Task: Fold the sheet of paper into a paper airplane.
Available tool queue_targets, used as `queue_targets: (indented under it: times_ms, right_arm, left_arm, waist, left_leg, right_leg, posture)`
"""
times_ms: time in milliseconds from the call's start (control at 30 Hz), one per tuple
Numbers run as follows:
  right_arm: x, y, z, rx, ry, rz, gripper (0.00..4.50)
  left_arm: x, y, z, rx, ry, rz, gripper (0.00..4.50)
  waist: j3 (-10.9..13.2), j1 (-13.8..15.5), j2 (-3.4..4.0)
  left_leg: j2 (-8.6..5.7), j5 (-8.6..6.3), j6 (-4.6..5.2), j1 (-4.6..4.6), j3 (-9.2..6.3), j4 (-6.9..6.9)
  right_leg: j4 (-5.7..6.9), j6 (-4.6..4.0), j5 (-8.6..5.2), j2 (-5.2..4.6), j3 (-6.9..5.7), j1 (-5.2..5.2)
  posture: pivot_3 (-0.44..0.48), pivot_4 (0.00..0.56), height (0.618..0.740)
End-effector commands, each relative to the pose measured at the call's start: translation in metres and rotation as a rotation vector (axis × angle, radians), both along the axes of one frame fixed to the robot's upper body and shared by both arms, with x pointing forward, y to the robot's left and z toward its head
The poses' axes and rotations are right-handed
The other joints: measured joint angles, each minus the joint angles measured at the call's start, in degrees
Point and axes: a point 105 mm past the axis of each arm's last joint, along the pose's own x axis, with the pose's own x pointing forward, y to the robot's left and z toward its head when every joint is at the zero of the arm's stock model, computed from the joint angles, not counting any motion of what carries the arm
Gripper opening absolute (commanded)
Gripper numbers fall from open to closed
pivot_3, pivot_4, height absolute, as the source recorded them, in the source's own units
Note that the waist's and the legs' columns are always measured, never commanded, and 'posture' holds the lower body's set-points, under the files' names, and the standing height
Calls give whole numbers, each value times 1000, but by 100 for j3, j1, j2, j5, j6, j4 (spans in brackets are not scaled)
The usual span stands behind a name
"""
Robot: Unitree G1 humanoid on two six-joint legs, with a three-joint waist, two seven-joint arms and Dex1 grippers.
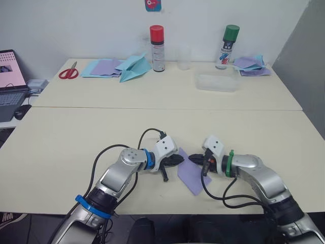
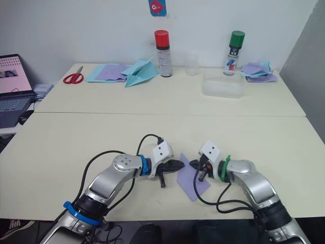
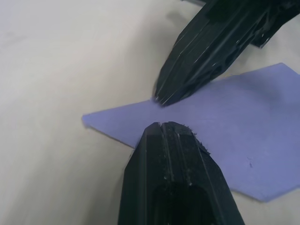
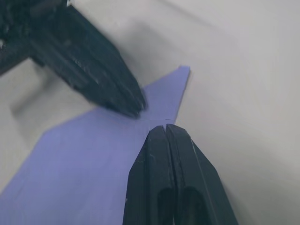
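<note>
1. The left gripper (image 1: 176, 160) comes in from the left, low over the near worktop (image 1: 76, 142), its jaws pressed together with nothing between them; the tip sits on the left edge of the sheet of paper (image 1: 191, 175)

2. That sheet lies flat between the two arms, a lavender piece already folded into an elongated shape with one pointed end; its long axis runs from the point up near the jaws, away toward the front edge of the worktop and slightly rightward

3. The right gripper (image 1: 195, 159) reaches in from the right, jaws likewise shut and empty, tip touching down on the paper's upper right side, just beside the other tip

4. Both tips meet near the pointed end, about equally close; I'd judge the next crease turns on the long axis, which passes between them, so either arm could pin while the other presses along it
</note>
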Motion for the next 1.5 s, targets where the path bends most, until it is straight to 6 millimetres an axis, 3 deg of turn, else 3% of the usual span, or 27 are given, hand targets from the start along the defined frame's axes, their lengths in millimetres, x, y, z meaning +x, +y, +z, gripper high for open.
queue_targets:
  times_ms: [33,333,600,800,933,1133,1267,1500]
  right_arm:
    - [-19,-17,-20,-42,109,-25,14]
    - [-71,-44,-32,-94,238,-4,14]
    - [-81,-68,-21,-135,251,-30,14]
    - [-85,-71,2,71,402,-132,14]
    - [-85,-71,7,191,536,-233,913]
    - [-74,-57,3,238,593,-330,3008]
    - [-66,-52,-5,233,611,-397,3008]
    - [-63,-30,-1,281,654,-357,3008]
  left_arm:
    - [-9,7,-22,67,80,6,0]
    - [-9,1,-22,59,78,-10,0]
    - [-7,-5,-23,51,70,-22,0]
    - [-3,-12,-21,38,58,-27,0]
    - [1,-15,-20,30,50,-27,0]
    - [3,-14,-21,35,46,-28,0]
    - [4,-14,-20,34,42,-28,0]
    - [4,-15,-20,34,39,-30,0]
  waist:
    - [-15,3,0]
    - [-36,18,-14]
    - [-34,39,-21]
    - [-31,57,-24]
    - [-28,66,-23]
    - [-28,59,-19]
    - [-31,36,-25]
    - [-32,5,-25]
  left_leg:
    - [0,0,0,1,-1,0]
    - [-1,0,0,9,-4,1]
    - [1,-1,0,56,-15,-2]
    - [-13,-1,0,50,-15,-1]
    - [-14,-1,0,46,-19,2]
    - [-14,-1,0,46,-27,1]
    - [-12,-1,0,47,-29,1]
    - [-8,0,1,54,-30,2]
  right_leg:
    - [0,0,0,0,-1,1]
    - [-1,-1,-1,-3,-1,11]
    - [-31,-28,-19,-20,-4,82]
    - [-34,-8,-13,-56,-3,84]
    - [-32,-3,-10,-64,-4,83]
    - [-31,-1,-9,-63,-4,82]
    - [-34,-1,-9,-64,0,83]
    - [-32,-15,-16,-64,6,83]
  posture:
    - [0,150,740]
    - [0,150,740]
    - [0,150,740]
    - [0,150,740]
    - [0,150,740]
    - [0,150,740]
    - [0,150,740]
    - [0,150,740]
